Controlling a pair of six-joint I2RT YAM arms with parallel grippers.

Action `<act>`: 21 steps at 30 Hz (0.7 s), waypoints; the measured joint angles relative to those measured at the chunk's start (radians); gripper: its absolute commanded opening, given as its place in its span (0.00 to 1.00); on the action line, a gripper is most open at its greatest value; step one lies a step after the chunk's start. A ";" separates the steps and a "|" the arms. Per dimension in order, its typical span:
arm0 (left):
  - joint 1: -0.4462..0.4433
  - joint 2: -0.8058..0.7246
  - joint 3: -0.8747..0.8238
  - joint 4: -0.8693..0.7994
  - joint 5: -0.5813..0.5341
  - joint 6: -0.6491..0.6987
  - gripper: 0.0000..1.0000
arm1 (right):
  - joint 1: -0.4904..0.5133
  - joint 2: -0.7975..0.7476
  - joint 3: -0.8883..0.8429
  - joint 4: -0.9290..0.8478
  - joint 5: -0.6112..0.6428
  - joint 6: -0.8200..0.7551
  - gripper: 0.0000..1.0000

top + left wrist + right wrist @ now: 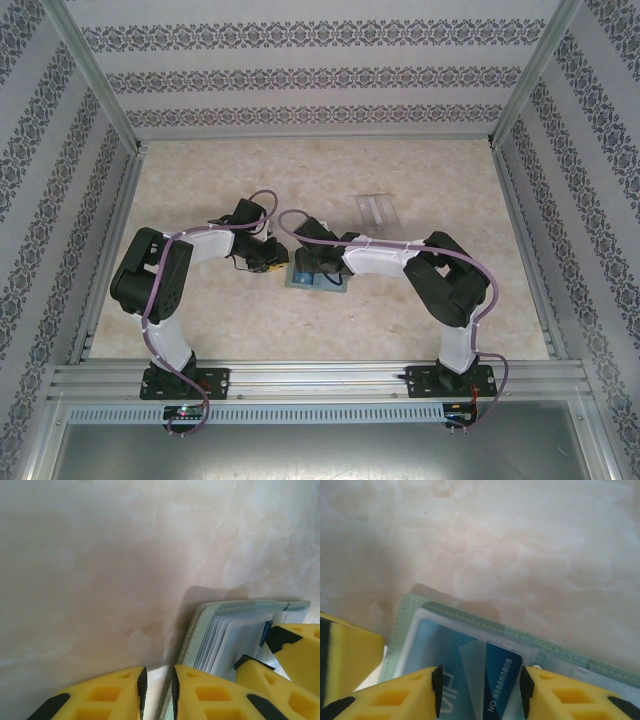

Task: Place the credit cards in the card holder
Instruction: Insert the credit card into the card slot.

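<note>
The grey-green card holder (338,285) lies open on the table between both arms, its clear pockets facing up (240,625). A blue credit card (500,670) printed "NO.88880808" sits partly inside a clear pocket of the card holder (465,614). My right gripper (480,685) hovers open over it. The card's left part runs under the left finger and its right edge lies close to the right pad. My left gripper (159,680) stands at the holder's left edge with a narrow gap. Its right finger is over the stitched border, and bare table shows between the pads.
A clear plastic box (378,208) lies farther back, right of the right gripper (318,268). The left gripper (268,262) nearly touches the right one; its yellow finger (347,655) shows beside the holder. Metal frame walls border the marble-look table (200,180).
</note>
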State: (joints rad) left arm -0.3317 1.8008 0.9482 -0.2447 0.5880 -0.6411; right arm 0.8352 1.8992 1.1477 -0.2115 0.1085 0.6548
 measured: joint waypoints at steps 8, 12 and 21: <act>0.000 0.000 0.000 0.000 0.002 0.000 0.24 | 0.000 0.002 0.009 -0.017 0.011 0.001 0.25; 0.000 0.000 0.000 0.000 0.002 0.000 0.24 | 0.000 0.002 0.009 -0.013 0.008 0.004 0.20; 0.000 0.000 0.000 0.000 0.002 0.000 0.24 | -0.013 0.000 -0.038 0.083 -0.017 0.033 0.15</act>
State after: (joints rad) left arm -0.3317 1.8008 0.9482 -0.2447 0.5900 -0.6407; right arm 0.8219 1.8988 1.1099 -0.1284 0.0914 0.6880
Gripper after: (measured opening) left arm 0.239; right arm 0.171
